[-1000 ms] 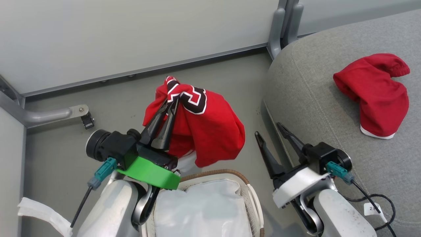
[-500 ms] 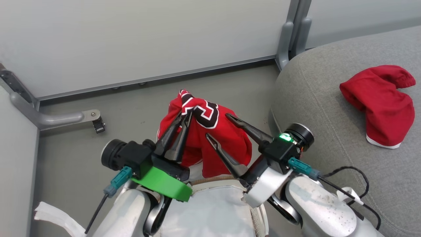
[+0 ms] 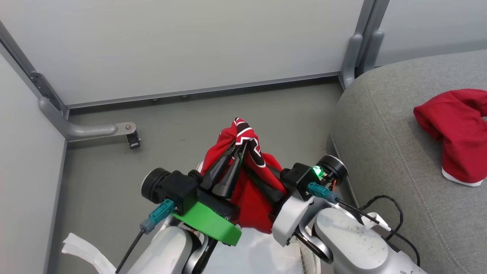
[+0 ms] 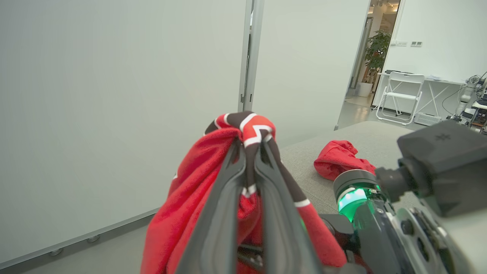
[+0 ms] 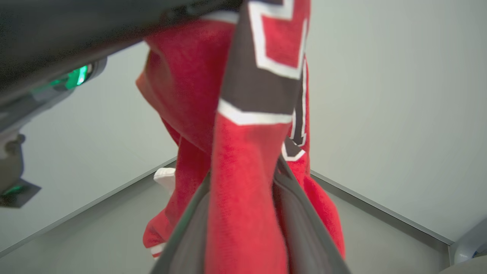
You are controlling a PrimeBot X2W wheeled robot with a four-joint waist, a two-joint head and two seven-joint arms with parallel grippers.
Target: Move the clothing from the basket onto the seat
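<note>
The left gripper (image 3: 239, 147) is clamped on the jersey (image 3: 251, 198), held above the basket (image 3: 306, 262) at 6 o'clock. The right gripper (image 5: 243, 171) is closing on a lower fold of it. The rounded edge of the seat (image 3: 380, 152) lies at 3 o'clock, with the plain red garment (image 3: 456, 129) on it. Bare floor (image 3: 171, 114) spreads from 9 to 12 o'clock, up to the wall (image 3: 190, 45).

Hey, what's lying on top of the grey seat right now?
One crumpled red garment with a white hem lies on the seat. Whatever is under that garment is covered.
</note>
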